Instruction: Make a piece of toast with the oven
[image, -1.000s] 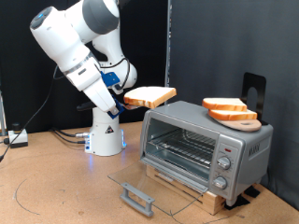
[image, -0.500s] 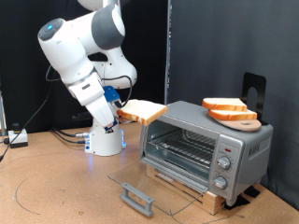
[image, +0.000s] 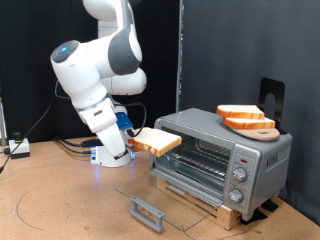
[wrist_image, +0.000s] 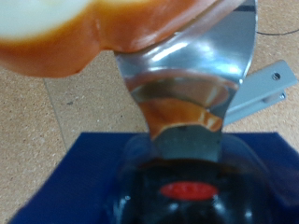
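Lower than a moment ago, your gripper (image: 129, 143) now carries the piece of toast (image: 157, 141) down level with the oven (image: 221, 155) mouth. You have the fingers clamped on the handle of a spatula that carries the slice; the bread juts out flat beyond them, just outside the rack (image: 193, 155), above the dropped glass door (image: 165, 193).
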